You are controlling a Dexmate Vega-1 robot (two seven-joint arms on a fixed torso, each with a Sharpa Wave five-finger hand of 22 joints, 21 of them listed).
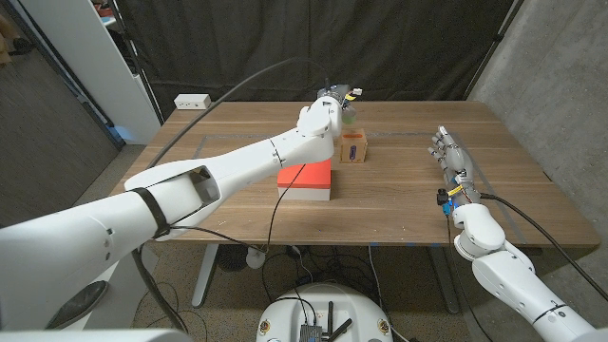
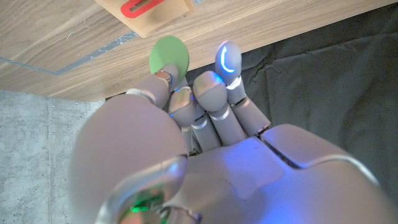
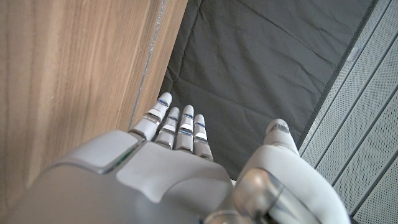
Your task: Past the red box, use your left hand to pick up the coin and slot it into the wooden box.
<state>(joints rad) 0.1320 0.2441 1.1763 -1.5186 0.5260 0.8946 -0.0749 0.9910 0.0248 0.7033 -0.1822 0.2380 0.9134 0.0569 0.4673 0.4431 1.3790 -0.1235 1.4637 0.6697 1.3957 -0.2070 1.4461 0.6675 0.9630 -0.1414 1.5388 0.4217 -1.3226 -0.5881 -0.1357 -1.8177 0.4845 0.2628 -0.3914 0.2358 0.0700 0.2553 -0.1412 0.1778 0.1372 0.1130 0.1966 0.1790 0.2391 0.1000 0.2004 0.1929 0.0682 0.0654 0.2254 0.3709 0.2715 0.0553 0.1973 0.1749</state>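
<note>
My left hand (image 1: 334,101) hovers past the red box (image 1: 306,177), just behind the small wooden box (image 1: 354,149). In the left wrist view it pinches a green coin (image 2: 169,56) between its fingertips (image 2: 228,57), and the coin hangs just off the wooden box (image 2: 149,14), whose red-rimmed slot (image 2: 142,7) faces the camera. The coin shows as a green spot (image 1: 351,118) under the hand in the head view. My right hand (image 1: 451,158) stays at the right side of the table with its fingers straight and holds nothing.
A white power strip (image 1: 192,100) lies at the table's far left corner. A black cable (image 1: 249,81) arcs over the left arm. A black curtain (image 1: 380,47) hangs behind the table's far edge (image 1: 418,103).
</note>
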